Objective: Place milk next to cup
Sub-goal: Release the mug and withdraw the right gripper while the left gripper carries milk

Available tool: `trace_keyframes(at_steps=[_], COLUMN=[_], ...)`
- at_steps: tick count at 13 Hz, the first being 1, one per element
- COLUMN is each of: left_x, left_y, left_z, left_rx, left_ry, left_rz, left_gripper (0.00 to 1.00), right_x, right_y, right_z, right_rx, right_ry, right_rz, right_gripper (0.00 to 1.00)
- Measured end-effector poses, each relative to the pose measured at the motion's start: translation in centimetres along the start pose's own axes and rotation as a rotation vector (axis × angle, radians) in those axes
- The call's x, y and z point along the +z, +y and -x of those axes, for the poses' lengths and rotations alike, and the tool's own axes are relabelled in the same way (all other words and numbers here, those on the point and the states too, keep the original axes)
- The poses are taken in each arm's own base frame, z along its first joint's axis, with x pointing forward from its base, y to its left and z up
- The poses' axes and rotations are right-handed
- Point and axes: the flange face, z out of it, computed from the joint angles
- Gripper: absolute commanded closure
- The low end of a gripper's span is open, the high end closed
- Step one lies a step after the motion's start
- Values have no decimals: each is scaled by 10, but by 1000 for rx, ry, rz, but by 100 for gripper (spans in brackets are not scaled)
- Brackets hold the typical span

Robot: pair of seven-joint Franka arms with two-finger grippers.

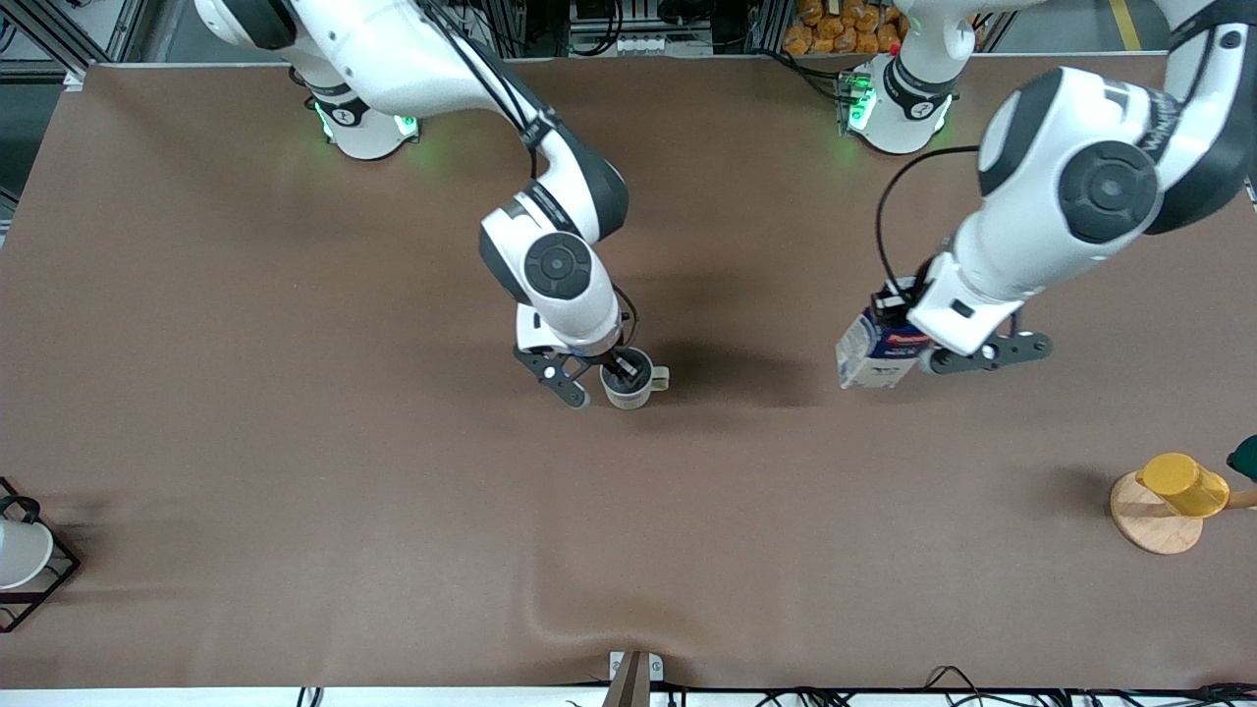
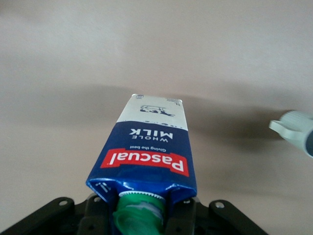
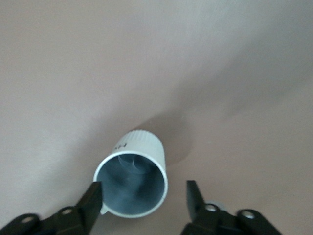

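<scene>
The milk (image 1: 872, 355), a dark blue carton with a green cap and red label band, hangs tilted in my left gripper (image 1: 899, 316) over the table toward the left arm's end. In the left wrist view the fingers (image 2: 95, 215) are shut on its gable top (image 2: 146, 142) beside the cap. The cup (image 1: 629, 381), an off-white mug with a grey inside, stands upright mid-table, its handle toward the milk. My right gripper (image 1: 597, 379) is open just over the cup. In the right wrist view the cup (image 3: 132, 183) sits between the spread fingertips (image 3: 93, 193), untouched. The cup's handle (image 2: 289, 126) shows in the left wrist view.
A yellow cup (image 1: 1184, 483) on a wooden disc (image 1: 1151, 525) stands near the left arm's end. A white cup in a black wire rack (image 1: 22, 556) is at the right arm's end. The brown cloth (image 1: 393, 511) has a fold near the front edge.
</scene>
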Motion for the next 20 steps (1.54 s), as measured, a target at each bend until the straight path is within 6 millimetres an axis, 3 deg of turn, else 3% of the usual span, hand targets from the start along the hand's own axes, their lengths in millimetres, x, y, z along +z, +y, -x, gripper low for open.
trace_keyframes(at_steps=[2,3,6,8,10,12,15,18,20], left_x=[3,4,1,5,24,43,76,112,123], left_y=[37,53,96,132,173,198,220,248,251], left_z=[26,39,73,97,121,130,132,146,144], left_rx=[-8,-16,-15,-14,9,33,26,60,82], left_ry=[-15,-32,-70,-70,-95,-107,-87,-71,-51], left_rz=[-1,14,77,90,99,116,89,70,48], left_gripper=[64,64,64,64,64,64,64,63,63], right_x=[-54,-71,-83,-84,-89,-102,-131,-173,-203], right_y=[25,47,126,176,206,215,238,271,293], right_z=[-54,-93,-221,-279,-297,-286,-281,-287,-293], right_rx=[-93,-129,-188,-220,-273,-342,-479,-600,-656], right_ry=[-12,-27,-96,-140,-136,-101,-89,-62,-30], right_rz=[34,62,121,133,166,211,203,168,144], right_gripper=[0,0,0,0,0,0,0,0,0])
